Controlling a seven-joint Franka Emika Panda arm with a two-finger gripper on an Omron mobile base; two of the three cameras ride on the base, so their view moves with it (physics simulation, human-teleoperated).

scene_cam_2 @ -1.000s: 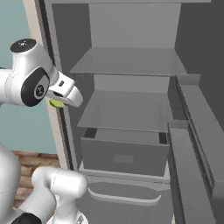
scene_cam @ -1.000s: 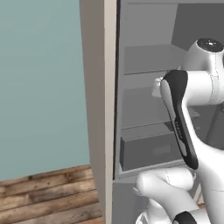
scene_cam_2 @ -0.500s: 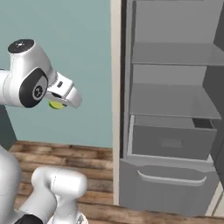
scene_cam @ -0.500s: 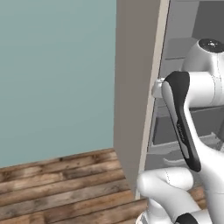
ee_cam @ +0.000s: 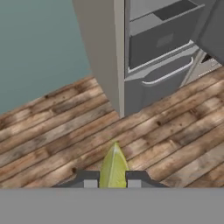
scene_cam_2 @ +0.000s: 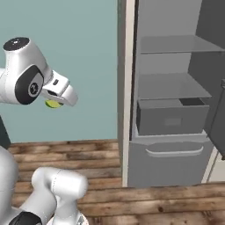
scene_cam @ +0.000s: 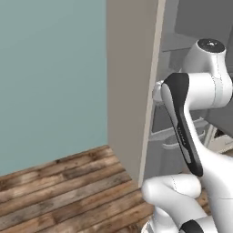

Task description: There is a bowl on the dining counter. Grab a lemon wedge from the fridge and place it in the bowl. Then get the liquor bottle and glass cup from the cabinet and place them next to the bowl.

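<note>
The gripper (ee_cam: 112, 180) pinches the lemon wedge (ee_cam: 113, 168) between its fingertips; the wedge is pale yellow-green, slim and pointed. It hangs over the plank floor (ee_cam: 166, 131), beside the open fridge (scene_cam_2: 171, 110).

Glossy white rounded arm (scene_cam: 200, 91), black joint bands, dark grey fingertips (ee_cam: 87, 177).

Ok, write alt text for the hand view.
The gripper is shut on a yellow-green lemon wedge above a wooden plank floor. Beyond stands the open grey fridge beside a teal wall.
</note>
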